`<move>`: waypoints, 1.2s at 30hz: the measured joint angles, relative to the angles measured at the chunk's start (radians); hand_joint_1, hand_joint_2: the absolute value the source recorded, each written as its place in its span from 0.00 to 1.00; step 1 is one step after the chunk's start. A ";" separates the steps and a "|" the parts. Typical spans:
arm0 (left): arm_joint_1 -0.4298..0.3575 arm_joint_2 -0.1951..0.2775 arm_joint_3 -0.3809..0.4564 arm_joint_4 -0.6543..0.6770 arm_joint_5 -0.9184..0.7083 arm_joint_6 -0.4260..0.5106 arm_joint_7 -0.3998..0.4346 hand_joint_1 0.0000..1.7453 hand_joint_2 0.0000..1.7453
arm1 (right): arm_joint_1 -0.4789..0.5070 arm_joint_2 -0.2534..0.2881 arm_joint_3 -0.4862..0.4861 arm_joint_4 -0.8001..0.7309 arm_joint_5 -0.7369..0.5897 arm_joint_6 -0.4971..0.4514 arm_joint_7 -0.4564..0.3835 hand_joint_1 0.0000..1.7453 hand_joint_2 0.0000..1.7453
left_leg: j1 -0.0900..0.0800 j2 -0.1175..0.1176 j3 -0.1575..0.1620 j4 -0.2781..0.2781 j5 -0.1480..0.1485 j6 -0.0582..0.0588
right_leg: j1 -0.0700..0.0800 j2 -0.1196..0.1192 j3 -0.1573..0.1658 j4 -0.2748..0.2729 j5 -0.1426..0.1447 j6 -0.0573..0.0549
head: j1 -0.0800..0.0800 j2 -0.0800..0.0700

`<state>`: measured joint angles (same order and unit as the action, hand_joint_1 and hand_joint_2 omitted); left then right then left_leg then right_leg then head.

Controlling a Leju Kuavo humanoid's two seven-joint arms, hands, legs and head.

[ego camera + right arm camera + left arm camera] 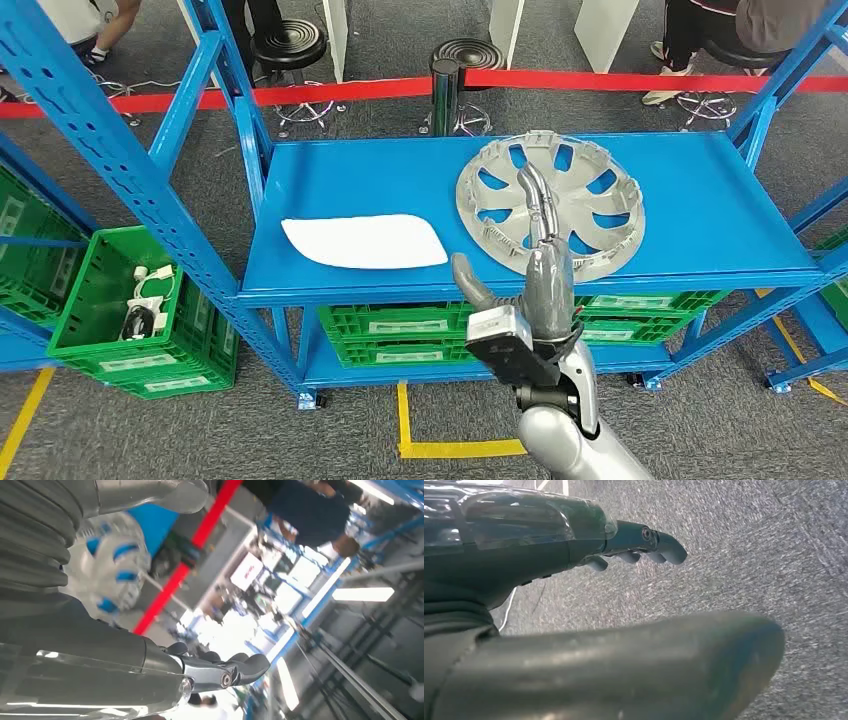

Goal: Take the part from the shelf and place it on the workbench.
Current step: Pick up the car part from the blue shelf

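Hubcap (549, 205) lies flat at two o'clock on the shelf (340, 190); right hand (535, 265) reaches toward it, fingers spread, empty; left hand (589, 555) hangs empty.

The right hand (540, 285) hides part of the grey wheel cover (590, 190).

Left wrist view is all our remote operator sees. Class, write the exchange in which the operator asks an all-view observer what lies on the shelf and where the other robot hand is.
Operator: I see my left robot hand over grey floor. What's on the shelf?
Observer: A grey wheel cover lies flat on the blue shelf, towards the robot's right.
Operator: And the right robot hand?
Observer: The right robot hand is raised in front of the wheel cover, fingers apart, holding nothing.
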<state>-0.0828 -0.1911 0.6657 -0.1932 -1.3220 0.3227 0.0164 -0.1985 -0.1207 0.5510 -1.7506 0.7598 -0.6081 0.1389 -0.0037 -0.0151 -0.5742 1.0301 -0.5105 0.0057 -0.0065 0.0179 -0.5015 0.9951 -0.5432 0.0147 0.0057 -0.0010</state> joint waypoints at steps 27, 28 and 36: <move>-0.024 0.001 0.108 0.023 -0.109 -0.157 -0.082 0.00 0.00 | 0.069 0.012 0.071 -0.070 0.263 -0.077 0.083 0.00 1.00 | 0.022 0.012 0.097 -0.041 -0.054 -0.020 | -0.015 -0.012 -0.094 0.024 0.073 0.027 | 0.008 0.000; -0.026 0.001 0.108 0.024 -0.112 -0.157 -0.080 0.00 0.00 | 0.071 0.012 0.073 -0.069 0.262 -0.077 0.083 0.00 1.00 | 0.022 0.012 0.097 -0.040 -0.056 -0.026 | -0.012 -0.014 -0.097 0.021 0.064 0.014 | 0.006 0.000; -0.028 0.000 0.110 0.028 -0.115 -0.158 -0.080 0.00 0.00 | 0.072 0.015 0.084 -0.070 0.267 -0.077 0.094 0.00 1.00 | 0.022 0.015 -0.095 0.240 -0.145 -0.046 | -0.009 -0.021 -0.045 0.010 0.033 -0.029 | -0.019 0.000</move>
<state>-0.1109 -0.1907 0.7754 -0.1651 -1.4373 0.1652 -0.0636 -0.1266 -0.1056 0.6351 -1.8207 1.0271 -0.6855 0.2328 0.0181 0.0000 -0.6689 1.2702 -0.6556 -0.0400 -0.0150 -0.0028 -0.5469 1.0053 -0.5103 -0.0145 -0.0137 -0.0010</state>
